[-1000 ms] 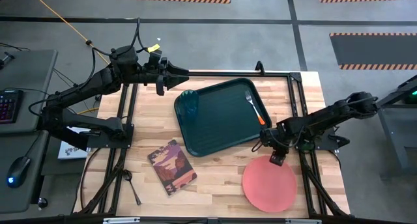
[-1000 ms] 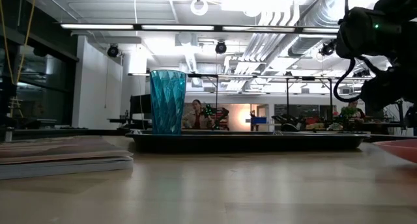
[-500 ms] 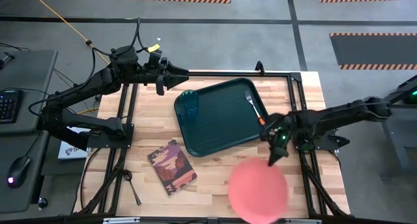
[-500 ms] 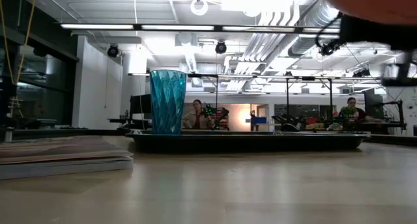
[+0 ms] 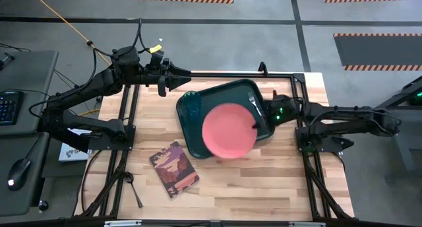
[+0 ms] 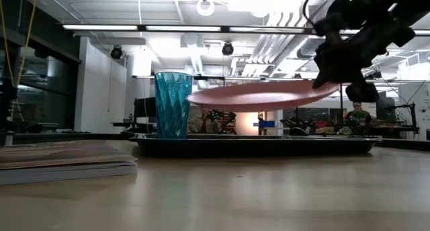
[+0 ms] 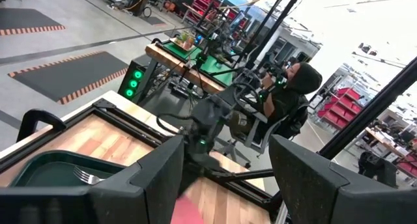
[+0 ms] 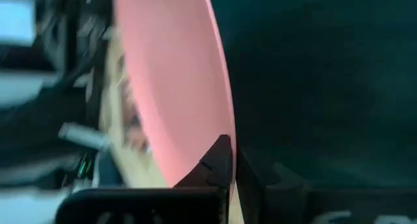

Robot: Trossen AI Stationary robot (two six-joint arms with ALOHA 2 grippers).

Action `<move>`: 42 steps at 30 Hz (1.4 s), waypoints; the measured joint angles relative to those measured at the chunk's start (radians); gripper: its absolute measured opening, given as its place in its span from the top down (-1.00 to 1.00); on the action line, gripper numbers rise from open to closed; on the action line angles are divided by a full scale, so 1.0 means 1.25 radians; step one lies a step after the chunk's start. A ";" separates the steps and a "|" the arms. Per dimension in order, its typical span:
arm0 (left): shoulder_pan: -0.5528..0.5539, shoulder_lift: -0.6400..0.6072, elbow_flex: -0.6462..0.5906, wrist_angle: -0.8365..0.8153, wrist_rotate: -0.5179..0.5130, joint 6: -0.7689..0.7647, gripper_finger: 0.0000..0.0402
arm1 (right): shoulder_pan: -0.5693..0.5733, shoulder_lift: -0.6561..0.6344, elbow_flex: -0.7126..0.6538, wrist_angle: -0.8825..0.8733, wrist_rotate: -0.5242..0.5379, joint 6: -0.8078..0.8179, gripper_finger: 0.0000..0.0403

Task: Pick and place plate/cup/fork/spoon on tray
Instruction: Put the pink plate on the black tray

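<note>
Above the tray (image 5: 198,138), right claw (image 5: 258,123) clamped on the plate (image 5: 227,130) rim, carrying it; next, lower and release. Left claw (image 5: 187,74) waits, fingers apart.

Matt plastic plate (image 5: 227,130), wood tabletop (image 5: 224,184)

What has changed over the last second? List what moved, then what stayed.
The right tool, shut on the plate by its rim, lifted it off the table's near right part and carried it over the tray, where it now hangs in the air, roughly level. The cup, fork, spoon and book stayed put; the left tool kept waiting, open, behind the tray.
</note>
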 joint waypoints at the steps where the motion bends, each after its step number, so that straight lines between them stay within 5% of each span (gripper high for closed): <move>1: 0.000 0.000 0.000 0.000 0.000 0.000 -0.07 | -0.025 0.000 0.000 -0.013 0.014 -0.001 1.00; 9: 0.000 0.000 0.000 0.000 0.000 0.000 -0.07 | -0.145 0.068 0.000 -0.035 0.069 -0.030 1.00; 22: 0.000 0.000 0.000 0.001 0.000 0.002 -0.07 | -0.145 0.236 0.001 0.120 0.086 0.024 1.00; 42: 0.000 0.000 0.000 0.000 0.000 0.001 -0.07 | -0.145 0.283 0.001 0.155 0.118 0.062 1.00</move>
